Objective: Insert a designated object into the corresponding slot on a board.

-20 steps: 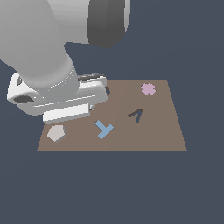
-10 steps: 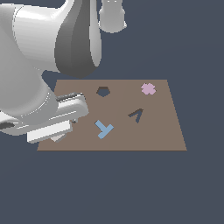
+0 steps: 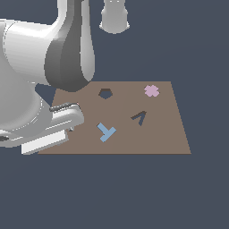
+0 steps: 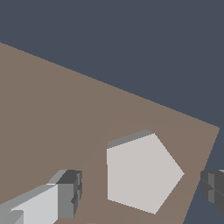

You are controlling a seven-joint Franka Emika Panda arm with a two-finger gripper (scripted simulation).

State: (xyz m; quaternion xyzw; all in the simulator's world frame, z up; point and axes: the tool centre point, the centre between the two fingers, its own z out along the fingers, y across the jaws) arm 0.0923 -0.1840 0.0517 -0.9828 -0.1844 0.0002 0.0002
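Observation:
The light grey pentagon block (image 4: pixel 142 173) lies flat near a corner of the brown board (image 4: pixel 52 109). My gripper (image 4: pixel 141 192) is open just above it, with one finger (image 4: pixel 65 194) on one side and the other finger (image 4: pixel 214 186) on the opposite side, both apart from the block. In the exterior view the arm's hand (image 3: pixel 51 127) covers the board's (image 3: pixel 156 134) near corner at that view's left, and the block is hidden there. The dark pentagon slot (image 3: pixel 105 93) sits empty near the board's far edge.
A pink cross-shaped piece (image 3: pixel 152 91) lies at the board's far side toward the exterior view's right. A dark A-shaped cut-out (image 3: pixel 139 117) and a blue T-shaped piece (image 3: pixel 106 132) sit mid-board. The bulky arm (image 3: pixel 53 58) looms over the exterior view's left.
The arm has swung toward the exterior view's left and lowered over the board's near corner. It uncovered the pentagon slot and now hides the grey block there.

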